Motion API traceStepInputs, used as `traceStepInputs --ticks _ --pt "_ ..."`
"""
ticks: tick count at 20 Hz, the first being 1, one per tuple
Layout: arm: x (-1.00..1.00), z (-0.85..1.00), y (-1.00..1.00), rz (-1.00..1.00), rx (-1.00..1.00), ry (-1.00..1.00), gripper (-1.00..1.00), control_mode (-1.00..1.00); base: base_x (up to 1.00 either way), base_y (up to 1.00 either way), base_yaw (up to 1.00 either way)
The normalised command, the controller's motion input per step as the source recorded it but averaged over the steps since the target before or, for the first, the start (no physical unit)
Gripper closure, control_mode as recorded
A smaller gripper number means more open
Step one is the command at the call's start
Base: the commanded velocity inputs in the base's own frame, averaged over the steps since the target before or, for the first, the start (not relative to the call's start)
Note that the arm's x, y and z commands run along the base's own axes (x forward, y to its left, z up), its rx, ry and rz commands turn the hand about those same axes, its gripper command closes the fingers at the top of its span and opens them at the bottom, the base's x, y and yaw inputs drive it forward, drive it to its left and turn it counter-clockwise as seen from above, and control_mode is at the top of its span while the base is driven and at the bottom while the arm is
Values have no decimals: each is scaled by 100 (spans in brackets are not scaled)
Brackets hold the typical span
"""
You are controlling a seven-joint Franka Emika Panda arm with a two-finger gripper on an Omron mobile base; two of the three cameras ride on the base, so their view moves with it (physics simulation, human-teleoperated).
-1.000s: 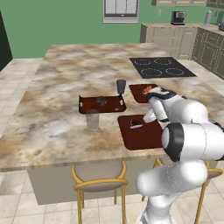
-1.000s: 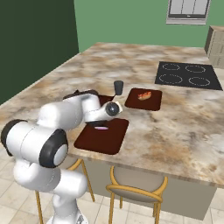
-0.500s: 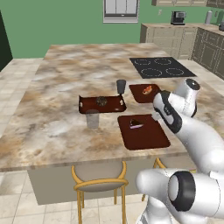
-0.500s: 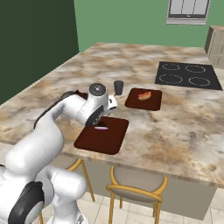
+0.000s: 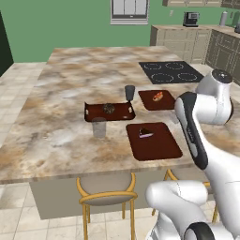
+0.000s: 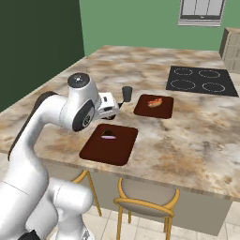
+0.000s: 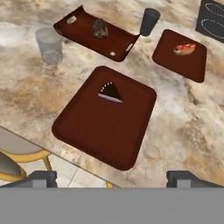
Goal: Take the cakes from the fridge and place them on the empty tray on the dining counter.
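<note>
One cake (image 7: 110, 92), a dark wedge with a pale edge, lies on the large flat red-brown tray (image 7: 96, 131) near the front edge of the dining counter (image 5: 61, 136). The same cake (image 5: 145, 132) (image 6: 108, 135) appears in both base views on that tray (image 5: 157, 147) (image 6: 105, 150). My gripper (image 7: 112, 178) hangs above the tray's near side, open, with nothing between its fingertips (image 7: 41, 177). In the right base view the gripper (image 6: 114, 107) is raised over the tray's far left corner. The fridge is out of view.
A rimmed tray (image 5: 93, 112) holds a round dark pastry (image 5: 108, 108). A smaller flat tray (image 5: 164, 104) carries reddish oblong food (image 5: 157, 96). A dark cup (image 5: 130, 92) and a clear glass (image 5: 99, 127) stand nearby. The black cooktop (image 5: 171, 71) lies farther back. Yellow stools (image 5: 107, 199) stand below the counter edge.
The arm has lifted and pulled back from the large tray, carrying the open gripper up and away. The cake slice stays where it lay.
</note>
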Motion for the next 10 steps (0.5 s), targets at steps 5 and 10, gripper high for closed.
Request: traceStepInputs --ticks 5,10 --pt "-94 45 13 -11 0 -17 -100 -100 0 0 0" --pt "-100 33 16 -9 1 -30 -100 -100 0 0 0"
